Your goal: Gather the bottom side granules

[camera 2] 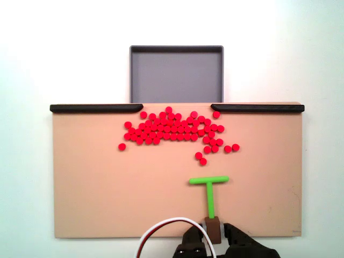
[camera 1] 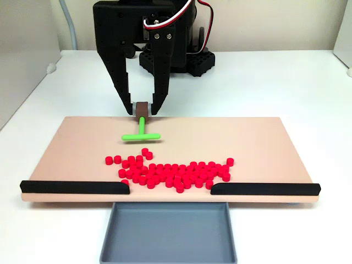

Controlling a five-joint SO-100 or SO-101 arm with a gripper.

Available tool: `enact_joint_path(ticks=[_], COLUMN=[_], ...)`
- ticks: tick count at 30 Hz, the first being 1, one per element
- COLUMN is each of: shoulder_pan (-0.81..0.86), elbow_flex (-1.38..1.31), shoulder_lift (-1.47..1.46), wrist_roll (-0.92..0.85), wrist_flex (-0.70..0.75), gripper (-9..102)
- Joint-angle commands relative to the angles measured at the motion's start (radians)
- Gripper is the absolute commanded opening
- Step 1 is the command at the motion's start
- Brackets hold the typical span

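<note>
Many tiny red granules [camera 1: 176, 170] [camera 2: 172, 128] lie in a loose band on the tan board [camera 1: 77, 148] [camera 2: 91, 177], close to the gap between two black strips. In both fixed views a green T-shaped tool [camera 1: 141, 133] [camera 2: 209, 188] is held just above the board, its crossbar facing the granules and a short way off them. A brown block [camera 1: 141, 108] [camera 2: 213, 226] caps the end of its stem. My black gripper [camera 1: 141, 108] [camera 2: 213, 230] is shut on that block, over the board's edge nearest the arm.
Two black strips [camera 1: 74, 187] [camera 1: 265, 189] line the board's edge beside the granules, with a gap between them. A grey tray [camera 1: 168, 236] [camera 2: 176, 75] sits just beyond that gap. The arm's base [camera 1: 176, 58] stands behind the board on a white table.
</note>
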Motion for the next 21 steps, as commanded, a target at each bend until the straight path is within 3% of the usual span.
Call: enact_joint_path(ticks=[1, 21], shoulder_pan=[0.011, 0.014], elbow_flex=[-0.003, -0.014], shoulder_lift=[0.008, -0.103], wrist_roll=[0.002, 0.006], wrist_flex=[-0.020, -0.060], gripper=[0, 0])
